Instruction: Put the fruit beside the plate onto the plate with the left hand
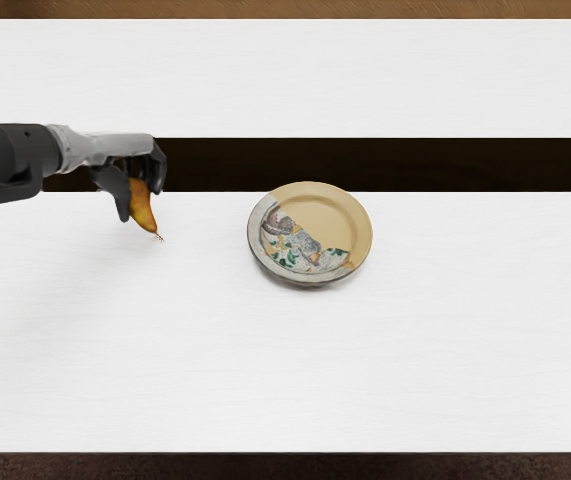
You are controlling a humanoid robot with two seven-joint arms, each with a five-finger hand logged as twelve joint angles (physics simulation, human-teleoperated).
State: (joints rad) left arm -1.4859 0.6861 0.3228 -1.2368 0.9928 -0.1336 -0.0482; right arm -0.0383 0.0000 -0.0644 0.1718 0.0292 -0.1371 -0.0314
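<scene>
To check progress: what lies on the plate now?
Only its painted pattern shows on the plate; no fruit lies there. The fruit is in the left hand, left of the plate. The plate hides the table beneath.

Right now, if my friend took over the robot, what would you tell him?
Left hand: shut on the fruit, whose thin tip points down.
Right hand: out of view.
Fruit: in the hand, left of the plate, not touching it.
Plate: on the white table, no fruit on it.
Done: fruit grasped.
Left: carry it right over the plate, set it down, let go.
</scene>
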